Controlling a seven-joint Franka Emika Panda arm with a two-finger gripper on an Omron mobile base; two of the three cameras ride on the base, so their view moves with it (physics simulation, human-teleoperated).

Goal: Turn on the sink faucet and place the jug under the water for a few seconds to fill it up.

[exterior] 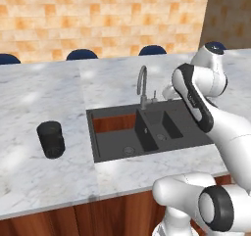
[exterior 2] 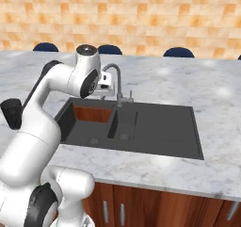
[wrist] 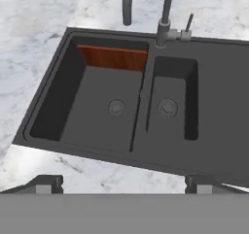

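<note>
Dark double-basin sink point(exterior: 117, 142) set in white marble counter point(exterior: 44, 171), dark blue chair backs point(exterior: 82, 54) behind, tan tiled wall point(exterior: 98, 14)

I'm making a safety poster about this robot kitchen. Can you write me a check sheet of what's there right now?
Surface: white-grey marble counter with a dark double-bowl sink, both drains visible.
Job's things: tall thin grey metal gooseneck tap, no water stream seen; small matte black cylindrical jug upright on the counter left of the sink.
Clutter: nothing seen.
Gripper: gripper above the sink, fingers wide apart, holding nothing.
Cables: nothing seen.
Surroundings: orange-tan tiled wall, dark blue chair backs behind the counter, wooden cabinet fronts below.
</note>
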